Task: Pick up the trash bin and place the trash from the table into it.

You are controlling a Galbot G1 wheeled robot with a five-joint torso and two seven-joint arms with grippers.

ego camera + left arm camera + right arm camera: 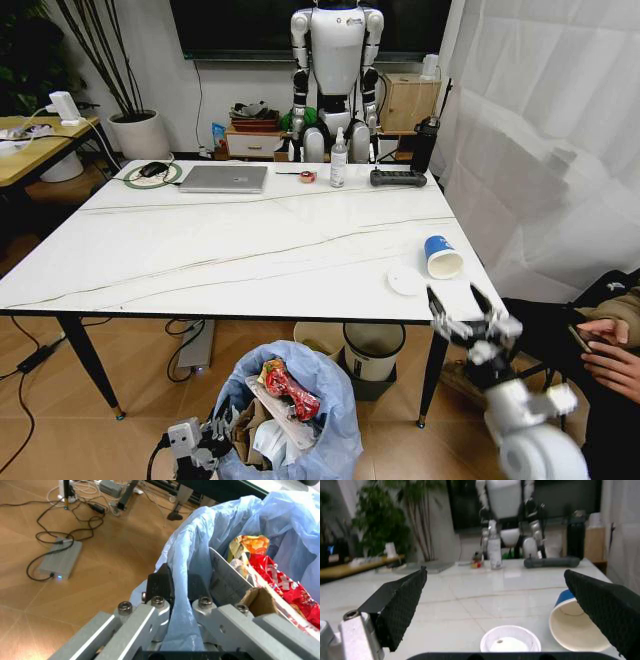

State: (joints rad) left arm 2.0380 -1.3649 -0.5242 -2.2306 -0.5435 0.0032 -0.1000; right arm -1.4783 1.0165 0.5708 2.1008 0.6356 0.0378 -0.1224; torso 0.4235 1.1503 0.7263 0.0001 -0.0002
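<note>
On the table [250, 250], the paper cup [442, 257] lies on its side near the front right corner, with the lid [406, 281] just beside it on the left. The right pincer [461, 310] hangs just past that front edge. Below the front edge stands the trash bin [290, 410], wrappers and cardboard inside; the left pincer [205, 440] is at its left rim. The laptop [224, 178] and spray bottle [338, 160] stand along the far edge

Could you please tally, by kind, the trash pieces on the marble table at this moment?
Blue cup: 1
White lid: 1
Total: 2
</note>
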